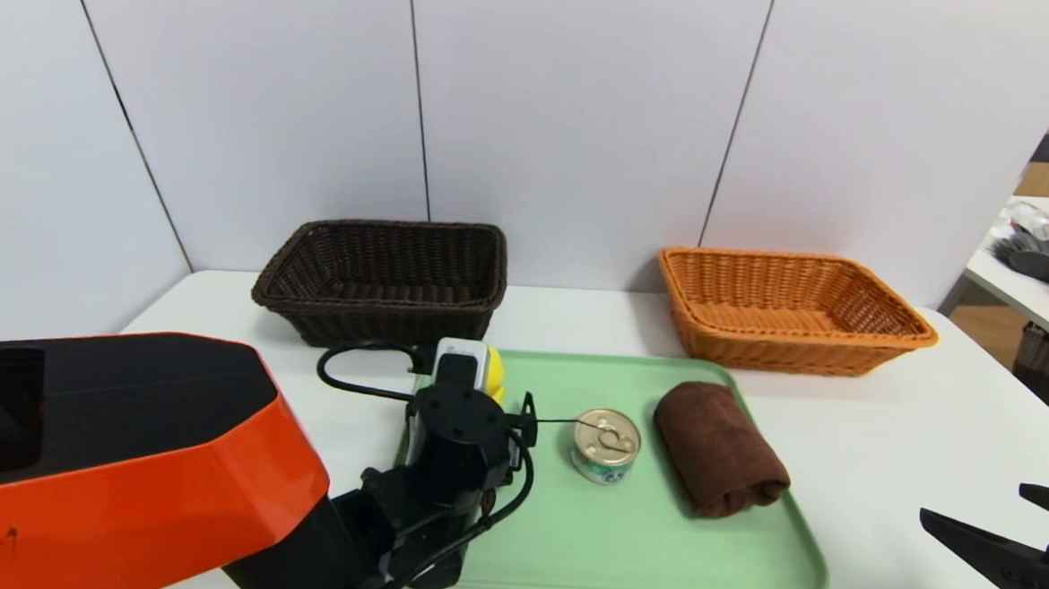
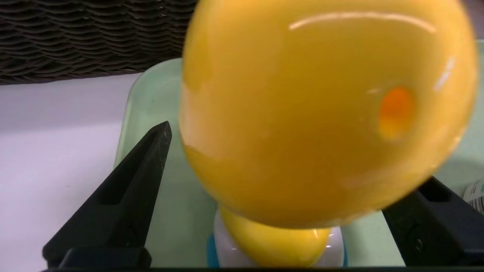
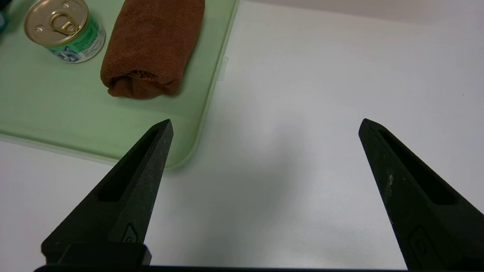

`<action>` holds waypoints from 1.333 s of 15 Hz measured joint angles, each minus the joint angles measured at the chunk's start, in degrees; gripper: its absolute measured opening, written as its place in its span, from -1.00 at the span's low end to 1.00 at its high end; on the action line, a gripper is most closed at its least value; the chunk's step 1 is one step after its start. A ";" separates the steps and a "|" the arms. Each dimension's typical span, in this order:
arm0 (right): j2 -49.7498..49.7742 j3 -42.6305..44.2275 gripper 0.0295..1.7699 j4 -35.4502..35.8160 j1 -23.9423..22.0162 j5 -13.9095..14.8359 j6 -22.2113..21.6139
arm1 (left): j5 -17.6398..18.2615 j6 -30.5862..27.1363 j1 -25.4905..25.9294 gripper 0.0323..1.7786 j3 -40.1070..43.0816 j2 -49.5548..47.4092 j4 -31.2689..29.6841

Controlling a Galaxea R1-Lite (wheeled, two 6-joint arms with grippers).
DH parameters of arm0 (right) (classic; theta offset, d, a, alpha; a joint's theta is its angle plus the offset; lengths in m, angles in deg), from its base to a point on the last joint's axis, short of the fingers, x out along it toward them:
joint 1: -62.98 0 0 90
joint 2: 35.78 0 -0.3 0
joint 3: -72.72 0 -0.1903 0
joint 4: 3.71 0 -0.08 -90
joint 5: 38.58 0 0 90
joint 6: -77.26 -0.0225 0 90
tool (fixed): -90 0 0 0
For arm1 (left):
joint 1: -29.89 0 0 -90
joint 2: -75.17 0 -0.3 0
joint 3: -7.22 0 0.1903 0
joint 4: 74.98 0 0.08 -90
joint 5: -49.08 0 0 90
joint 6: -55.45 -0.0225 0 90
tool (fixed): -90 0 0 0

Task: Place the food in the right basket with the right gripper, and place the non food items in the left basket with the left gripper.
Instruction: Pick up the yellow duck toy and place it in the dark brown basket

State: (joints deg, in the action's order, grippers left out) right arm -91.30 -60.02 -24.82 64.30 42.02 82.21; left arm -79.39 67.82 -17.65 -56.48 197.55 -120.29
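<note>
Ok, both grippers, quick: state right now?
Left gripper: open, straddling the yellow toy over the tray, no grip yet.
Right gripper: open, empty, over the table beside the tray.

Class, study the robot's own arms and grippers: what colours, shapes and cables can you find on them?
The left arm has a glossy orange-red shell with a black top, black joints and looping black cables. The left gripper and right gripper are black, with long, tapering fingers hollowed along their length.
</note>
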 joint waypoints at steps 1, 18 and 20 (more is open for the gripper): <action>0.00 0.02 0.92 0.00 0.00 -0.07 0.00 | 0.28 -0.04 0.06 0.90 -0.29 0.13 0.00; -0.16 0.02 0.92 0.06 0.06 -0.46 0.01 | 0.83 -1.41 0.09 -0.11 -1.89 1.35 -0.55; -0.24 0.09 0.92 0.11 0.06 -0.46 0.00 | 0.80 -1.44 0.09 -0.11 -1.79 1.33 -0.48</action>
State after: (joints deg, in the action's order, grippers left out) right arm -91.54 -59.93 -24.71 64.36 41.56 82.21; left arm -78.59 66.38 -17.57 -58.27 198.88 -120.77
